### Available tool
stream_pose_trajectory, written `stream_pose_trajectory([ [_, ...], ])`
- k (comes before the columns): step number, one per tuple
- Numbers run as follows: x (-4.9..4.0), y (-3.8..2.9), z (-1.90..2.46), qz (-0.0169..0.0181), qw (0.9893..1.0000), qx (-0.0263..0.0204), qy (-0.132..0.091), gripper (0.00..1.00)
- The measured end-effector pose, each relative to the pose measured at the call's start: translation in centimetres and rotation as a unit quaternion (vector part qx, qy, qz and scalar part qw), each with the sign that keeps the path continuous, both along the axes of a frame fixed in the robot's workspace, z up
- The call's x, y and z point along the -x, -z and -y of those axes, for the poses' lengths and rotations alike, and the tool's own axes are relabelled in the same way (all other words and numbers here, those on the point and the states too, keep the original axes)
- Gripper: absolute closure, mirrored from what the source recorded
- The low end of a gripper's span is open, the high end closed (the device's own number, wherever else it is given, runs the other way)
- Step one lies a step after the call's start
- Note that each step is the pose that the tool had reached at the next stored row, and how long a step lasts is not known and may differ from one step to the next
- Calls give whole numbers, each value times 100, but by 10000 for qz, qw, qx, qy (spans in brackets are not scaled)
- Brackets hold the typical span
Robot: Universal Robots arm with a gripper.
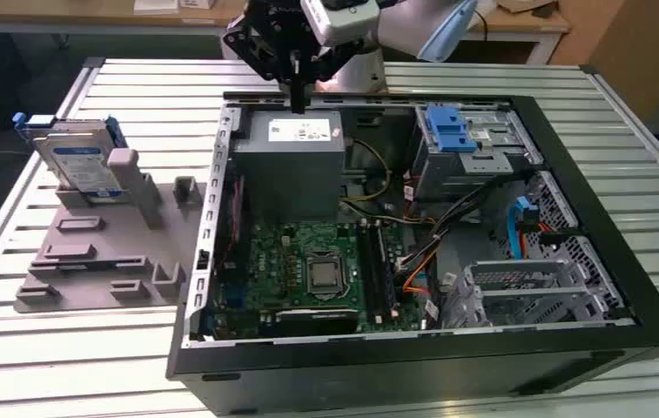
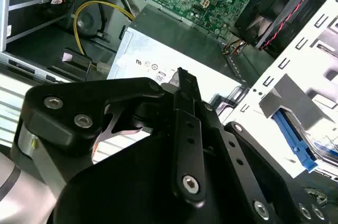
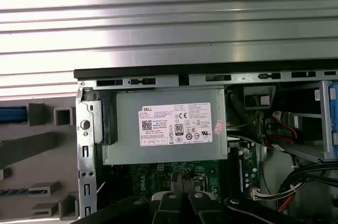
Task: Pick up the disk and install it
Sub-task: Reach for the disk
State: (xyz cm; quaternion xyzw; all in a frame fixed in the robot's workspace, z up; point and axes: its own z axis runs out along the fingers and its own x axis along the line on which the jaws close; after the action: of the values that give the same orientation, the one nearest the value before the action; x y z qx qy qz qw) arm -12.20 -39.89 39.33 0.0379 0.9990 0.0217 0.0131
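The disk (image 1: 81,162) stands on edge in a grey fixture (image 1: 97,257) on the exterior view's left, outside the computer case. It is silver-grey with a white-and-blue label and a blue bracket. My gripper (image 1: 298,103) hangs over the case's back edge, just above the power-supply box (image 1: 294,148), well apart from the disk. Its black fingers are shut together with nothing between them, as both wrist views confirm at the gripper (image 2: 182,74) and gripper (image 3: 182,183). The box's white sticker (image 3: 176,124) lies right under the fingertips.
The open computer case (image 1: 625,261) lies on a slatted metal table (image 1: 27,348). Inside are a green motherboard (image 1: 305,261), loose cables (image 1: 446,218) and a metal drive cage with a blue latch (image 1: 460,138) at the exterior view's back right.
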Motion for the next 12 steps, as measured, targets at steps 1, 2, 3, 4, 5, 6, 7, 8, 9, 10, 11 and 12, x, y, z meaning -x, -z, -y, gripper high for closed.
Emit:
stream_pose_trajectory([
  [1, 0, 0, 0, 0, 10000, 0, 0, 89],
  [2, 0, 0, 0, 0, 10000, 0, 0, 89],
  [3, 0, 0, 0, 0, 10000, 0, 0, 89],
  [4, 0, 0, 0, 0, 10000, 0, 0, 89],
  [5, 1, 0, 0, 0, 10000, 0, 0, 89],
  [6, 3, 0, 0, 0, 10000, 0, 0, 89],
  [7, 5, 1, 0, 0, 10000, 0, 0, 89],
  [8, 8, 0, 0, 0, 10000, -1, 0, 89],
  [9, 13, 0, 0, 0, 10000, -1, 1, 89],
  [10, 18, 1, 0, 1, 10000, -1, 0, 89],
  [11, 25, 0, 0, 0, 10000, 0, 0, 89],
  [12, 31, 0, 0, 0, 10000, 0, 0, 89],
])
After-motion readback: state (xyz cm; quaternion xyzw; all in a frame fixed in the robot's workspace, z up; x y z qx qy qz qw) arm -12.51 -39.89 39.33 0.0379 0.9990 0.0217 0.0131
